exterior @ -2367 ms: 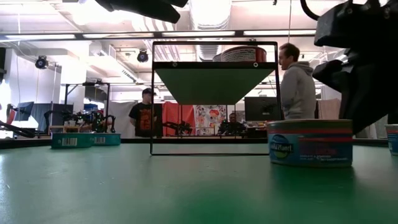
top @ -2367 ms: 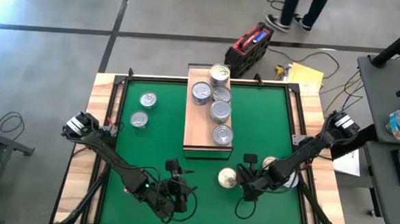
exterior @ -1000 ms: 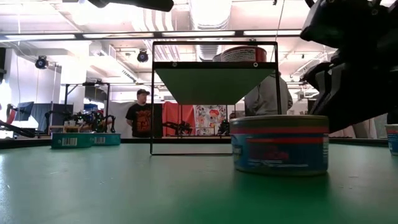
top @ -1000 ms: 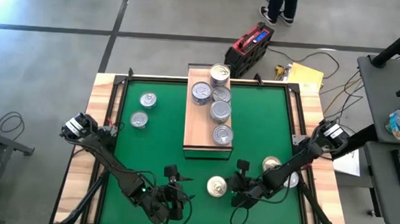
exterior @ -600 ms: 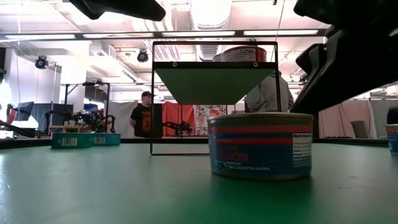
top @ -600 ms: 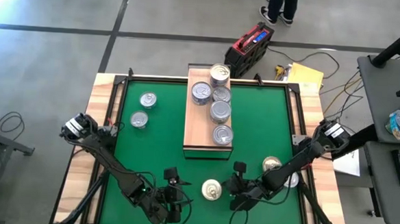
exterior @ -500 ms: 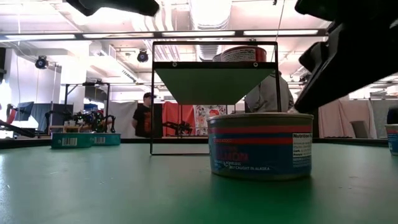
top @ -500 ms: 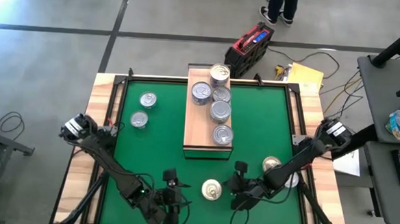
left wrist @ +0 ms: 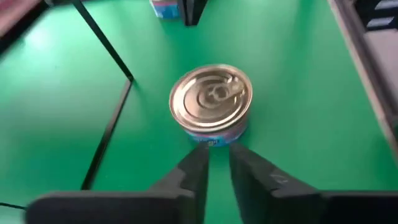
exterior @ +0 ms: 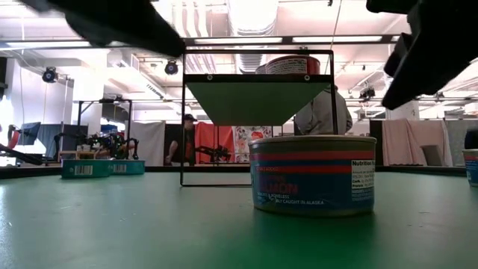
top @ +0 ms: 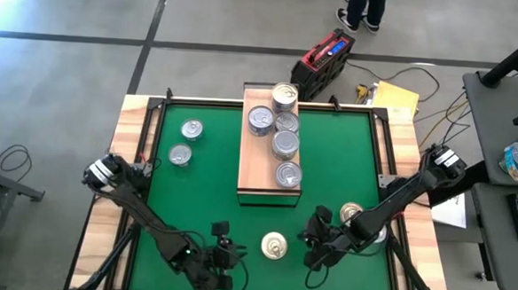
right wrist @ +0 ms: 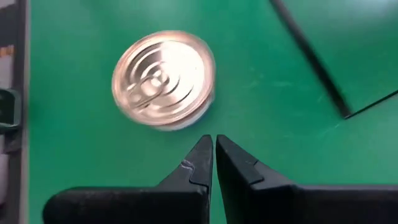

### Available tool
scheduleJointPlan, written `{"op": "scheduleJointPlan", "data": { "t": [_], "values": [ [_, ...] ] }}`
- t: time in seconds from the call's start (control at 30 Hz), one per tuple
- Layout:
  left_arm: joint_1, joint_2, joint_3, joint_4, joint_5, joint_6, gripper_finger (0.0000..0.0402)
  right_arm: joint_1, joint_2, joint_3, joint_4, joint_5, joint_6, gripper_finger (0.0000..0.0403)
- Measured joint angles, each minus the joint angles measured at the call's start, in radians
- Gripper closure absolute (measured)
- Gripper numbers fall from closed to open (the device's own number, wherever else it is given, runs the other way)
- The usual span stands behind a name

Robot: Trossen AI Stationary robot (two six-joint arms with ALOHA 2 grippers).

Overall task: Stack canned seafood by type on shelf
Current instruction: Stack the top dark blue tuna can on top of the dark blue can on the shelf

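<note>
The left gripper's (left wrist: 216, 163) fingers (left wrist: 191, 171) stand close together with only a thin slit between them, and they hold nothing. Their tips point at a gold-lidded can (left wrist: 211, 102) that stands upright on the green mat (left wrist: 56, 93) just ahead of them, apart from the tips. In the high view this left gripper (top: 220, 252) sits low over the near edge of the mat, just beside the gold-lidded can (top: 275, 247).

The right gripper's (right wrist: 214, 155) fingers (right wrist: 198, 163) are pressed together, tips touching, and grip nothing. The same gold-lidded can (right wrist: 163, 79) lies just beyond them, not touched. From above, the right gripper (top: 316, 246) is on the other side of that can, so the can stands between the two grippers. In the low view the can (exterior: 312, 174) stands upright on the mat with a blue and red label.

A second gold-lidded can (top: 350, 213) stands near the right arm, farther back on the mat. The shelf (top: 253, 167) runs down the middle of the table (top: 132, 129); five silver-lidded cans (top: 286, 145) are spread along its length, some of them touching. Two more silver-lidded cans (top: 185, 141) stand on the mat well to the left of the shelf.

Beyond the table, a red toolbox (top: 326, 58) lies on the floor, and a person's legs (top: 362, 8) show at the top edge.
</note>
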Motion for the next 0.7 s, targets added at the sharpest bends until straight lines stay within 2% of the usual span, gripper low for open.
{"op": "scheduleJointPlan", "data": {
  "t": [0.07,0.13,0.4,0.7],
  "values": [
    [0.001,0.037,0.007,0.016,-0.001,0.002,0.0383,0.0,0.0,0.0,0.001,-0.029,0.044,0.039],
    [0.0,0.069,0.025,0.027,-0.001,0.008,0.0396,0.0,0.0,0.0,0.001,-0.046,0.096,0.039],
    [0.0,0.171,0.097,0.034,-0.01,0.029,0.04,0.0,0.001,0.0,0.005,-0.076,0.117,0.0384],
    [0.0,0.182,0.105,0.03,-0.015,0.003,0.0401,0.0,0.001,0.0,0.008,-0.067,0.093,0.0311]
  ]
}}
